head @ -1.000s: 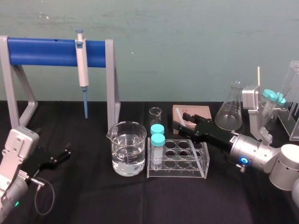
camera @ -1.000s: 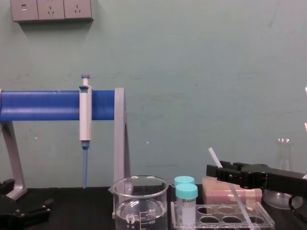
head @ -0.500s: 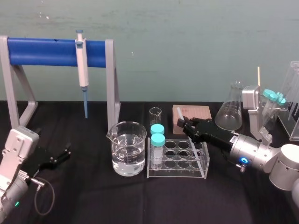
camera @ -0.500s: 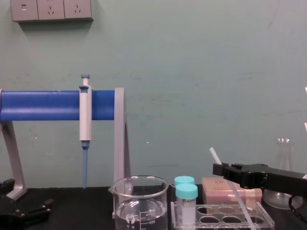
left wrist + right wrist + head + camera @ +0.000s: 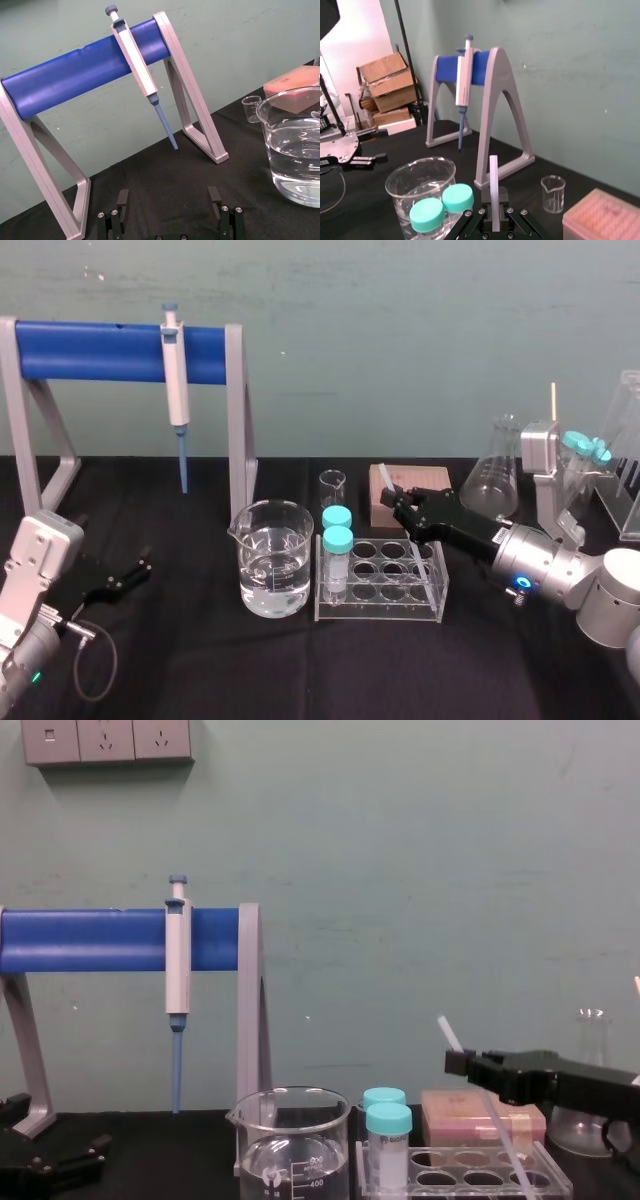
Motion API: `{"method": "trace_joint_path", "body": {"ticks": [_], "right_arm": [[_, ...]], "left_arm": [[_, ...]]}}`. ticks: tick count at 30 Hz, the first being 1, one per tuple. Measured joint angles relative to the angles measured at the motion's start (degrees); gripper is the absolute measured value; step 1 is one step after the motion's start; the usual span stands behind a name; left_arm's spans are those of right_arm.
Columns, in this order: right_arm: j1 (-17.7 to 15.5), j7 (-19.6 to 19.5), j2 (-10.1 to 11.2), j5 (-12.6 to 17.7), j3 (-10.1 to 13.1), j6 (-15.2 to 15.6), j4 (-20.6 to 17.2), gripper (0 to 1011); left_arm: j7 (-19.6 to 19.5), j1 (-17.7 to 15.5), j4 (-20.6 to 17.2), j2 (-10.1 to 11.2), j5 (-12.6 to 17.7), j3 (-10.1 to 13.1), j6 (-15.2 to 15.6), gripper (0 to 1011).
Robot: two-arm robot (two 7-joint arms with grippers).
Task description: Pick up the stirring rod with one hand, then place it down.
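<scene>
The stirring rod (image 5: 386,481), thin and translucent white, leans tilted with its lower part inside the clear tube rack (image 5: 380,585). My right gripper (image 5: 405,508) reaches in from the right and is shut on the rod's upper part. In the right wrist view the rod (image 5: 493,192) stands pinched between the two black fingers. The chest view shows the rod (image 5: 497,1125) slanting down from the right gripper (image 5: 460,1062) into the rack. My left gripper (image 5: 128,574) rests open on the black cloth at the far left, its fingers (image 5: 117,212) wide apart with nothing between them.
A glass beaker of water (image 5: 273,558) stands left of the rack, with two teal-capped tubes (image 5: 337,540) in the rack's left holes. A pipette (image 5: 176,380) hangs on the blue stand (image 5: 100,352). A pink box (image 5: 405,483), a small beaker (image 5: 332,485) and a flask (image 5: 495,480) stand behind.
The right gripper's fingers have shut on the stirring rod. The rod's top has risen slightly. The left arm has not moved.
</scene>
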Motion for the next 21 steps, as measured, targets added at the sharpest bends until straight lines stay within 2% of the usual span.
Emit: {"method": "trace_joint_path", "body": {"ticks": [7, 8, 11, 14, 18, 21], "right_arm": [[-2.9, -2.3, 1.0, 0.2, 1.0, -1.7, -7.6, 72], [-3.5, -2.9, 1.1, 0.2, 1.1, -2.5, -9.3, 72], [-4.3, -3.8, 1.2, 0.1, 1.3, -4.2, -11.5, 72], [-5.3, -5.4, 1.1, -0.9, 1.8, -8.7, -14.2, 72], [-5.8, -6.7, 0.7, -2.2, 2.4, -12.5, -15.6, 72], [-6.4, -8.3, 0.3, -3.7, 3.4, -17.5, -16.6, 72]], "left_arm": [[0.0, 0.0, 0.0, 0.0, 0.0, 0.0, 0.0, 1000], [0.0, 0.0, 0.0, 0.0, 0.0, 0.0, 0.0, 1000], [0.0, 0.0, 0.0, 0.0, 0.0, 0.0, 0.0, 1000], [0.0, 0.0, 0.0, 0.0, 0.0, 0.0, 0.0, 1000], [0.0, 0.0, 0.0, 0.0, 0.0, 0.0, 0.0, 1000], [0.0, 0.0, 0.0, 0.0, 0.0, 0.0, 0.0, 1000]]}}
